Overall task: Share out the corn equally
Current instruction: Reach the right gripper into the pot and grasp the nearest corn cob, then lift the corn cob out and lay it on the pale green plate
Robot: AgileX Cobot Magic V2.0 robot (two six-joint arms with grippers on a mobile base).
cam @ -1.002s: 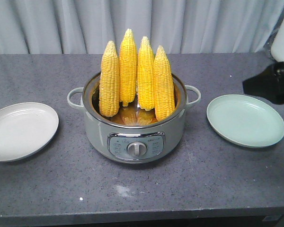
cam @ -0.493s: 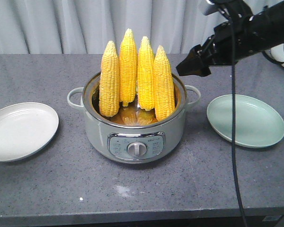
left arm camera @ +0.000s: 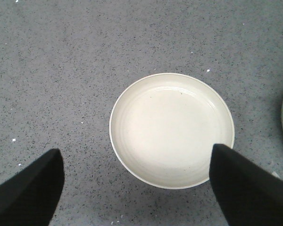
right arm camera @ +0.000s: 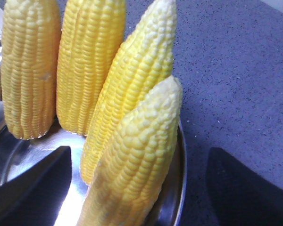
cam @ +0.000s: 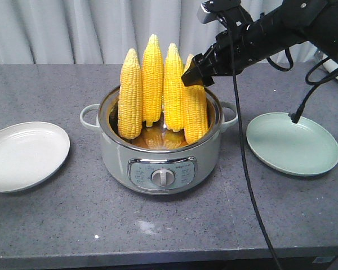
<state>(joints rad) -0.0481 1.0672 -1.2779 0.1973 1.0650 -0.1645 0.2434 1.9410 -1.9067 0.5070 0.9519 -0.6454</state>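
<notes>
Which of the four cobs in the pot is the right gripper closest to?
The rightmost cob, nearest the green plate; the right gripper is open at its tip.

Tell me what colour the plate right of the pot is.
The plate is pale green, clearest in the front-facing view.

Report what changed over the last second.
The right pincer swung in from the right edge, down and leftward. It now sits open at the tip of the rightmost cob, with nothing gripped yet. All four cobs of corn stand upright in the pot as before. The white plate and green plate are unmoved and bare.
</notes>
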